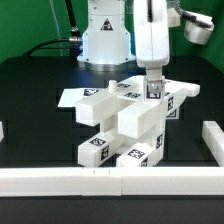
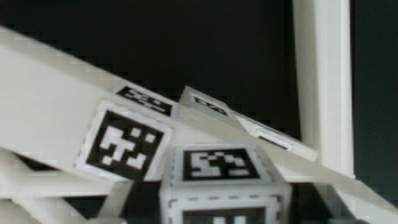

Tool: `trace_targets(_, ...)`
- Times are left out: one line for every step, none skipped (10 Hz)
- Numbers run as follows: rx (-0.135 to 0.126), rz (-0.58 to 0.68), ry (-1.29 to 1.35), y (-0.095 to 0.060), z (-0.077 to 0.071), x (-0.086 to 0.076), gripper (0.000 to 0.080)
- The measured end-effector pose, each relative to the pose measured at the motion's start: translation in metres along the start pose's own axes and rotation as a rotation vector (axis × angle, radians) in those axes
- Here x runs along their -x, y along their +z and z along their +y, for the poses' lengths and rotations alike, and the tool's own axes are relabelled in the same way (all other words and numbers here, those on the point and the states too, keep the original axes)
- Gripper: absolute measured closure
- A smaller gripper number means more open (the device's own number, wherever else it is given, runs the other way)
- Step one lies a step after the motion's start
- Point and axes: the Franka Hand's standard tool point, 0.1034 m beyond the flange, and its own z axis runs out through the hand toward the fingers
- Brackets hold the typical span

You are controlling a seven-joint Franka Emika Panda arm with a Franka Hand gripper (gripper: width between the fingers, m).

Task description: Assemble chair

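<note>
The chair parts (image 1: 130, 125) are matte white tagged blocks piled at the table's middle, with two tagged blocks (image 1: 98, 150) at the front. My gripper (image 1: 154, 92) comes straight down onto the top of the pile. Its jaws are shut on a small tagged chair block (image 1: 155, 93). In the wrist view this block (image 2: 219, 165) sits between dark fingers (image 2: 146, 205). Slanted white chair parts with tags (image 2: 121, 140) lie just beyond it. I cannot tell whether the block rests on the pile or hangs just above it.
The marker board (image 1: 72, 98) lies flat behind the pile and pokes out to its left in the exterior view. White border rails run along the front (image 1: 110, 180) and the right side (image 1: 213, 140). The arm's base (image 1: 105, 40) stands at the back.
</note>
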Motion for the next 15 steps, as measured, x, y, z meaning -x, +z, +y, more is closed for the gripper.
trace_targets(0.0,-0.003,0.003,0.0002,0.0002,0.0008,0.0462)
trace_targets(0.008,-0.004,-0.042,0.0002,0.001,0.0007,0.027)
trace_targets(0.027,-0.009,-0.093,-0.0009,0.0016,0.0008,0.027)
trace_targets(0.024,-0.01,-0.098,-0.0018,0.0003,0.0012,0.0188)
trace_targets(0.014,-0.007,-0.104,0.001,0.0032,0.0042,0.0157)
trace_targets(0.014,-0.006,-0.242,0.001,0.003,0.0027,0.0152)
trace_targets(0.014,-0.007,-0.333,0.001,0.0029,0.0024,0.0152)
trace_targets(0.014,-0.008,-0.426,0.001,0.0029,0.0024,0.0151)
trace_targets(0.014,-0.008,-0.524,0.0009,0.0029,0.0022,0.0151)
trace_targets(0.039,-0.006,-0.617,0.0006,0.0049,0.0022,0.0151)
trace_targets(0.051,0.004,-0.758,-0.0005,0.0041,0.0007,0.0151)
trace_targets(0.056,0.01,-0.875,-0.001,0.0034,-0.0009,0.0151)
trace_targets(0.061,0.015,-0.967,-0.0019,0.0024,-0.0014,0.0151)
trace_targets(0.067,0.019,-1.056,-0.0026,0.0016,-0.0013,0.0151)
trace_targets(0.072,0.022,-1.174,-0.0029,0.0012,-0.0019,0.0151)
